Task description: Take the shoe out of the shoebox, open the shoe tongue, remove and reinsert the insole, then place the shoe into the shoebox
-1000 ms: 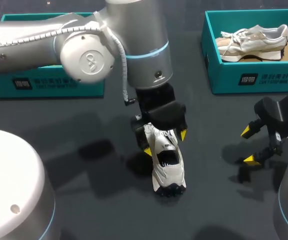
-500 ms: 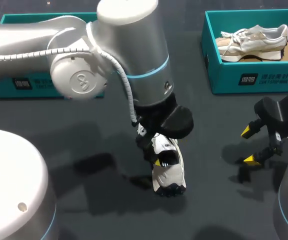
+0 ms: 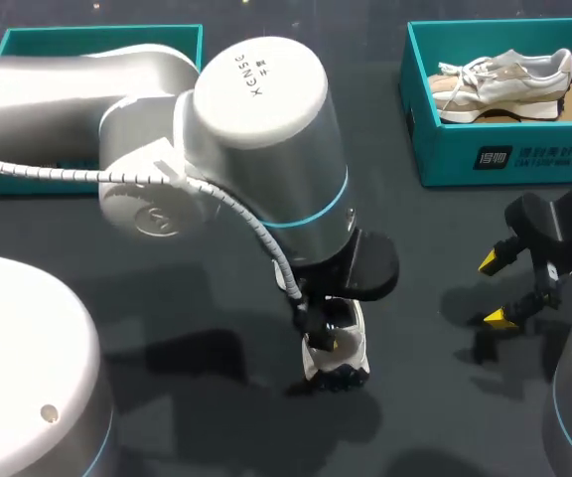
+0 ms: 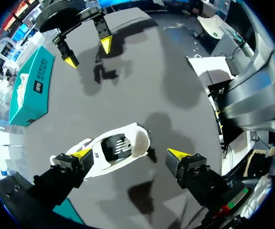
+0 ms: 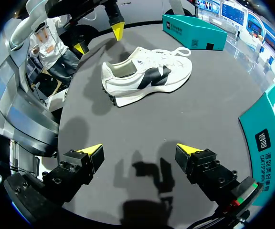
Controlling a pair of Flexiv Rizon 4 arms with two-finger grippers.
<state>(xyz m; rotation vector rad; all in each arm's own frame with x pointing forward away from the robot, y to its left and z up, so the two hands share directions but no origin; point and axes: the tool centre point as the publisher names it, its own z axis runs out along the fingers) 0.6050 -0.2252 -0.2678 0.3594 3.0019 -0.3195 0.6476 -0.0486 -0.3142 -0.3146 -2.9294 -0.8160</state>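
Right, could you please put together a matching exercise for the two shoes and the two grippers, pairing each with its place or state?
Things:
1. white shoe
2. beige shoe
3. left gripper
4. right gripper

Places or states:
A. open, over bare table, away from both shoes
B. lying in the teal shoebox
C. open, over the white shoe
D. standing on its sole on the table, outside any box

Pairs: 1-D, 2-B, 3-C, 4-A
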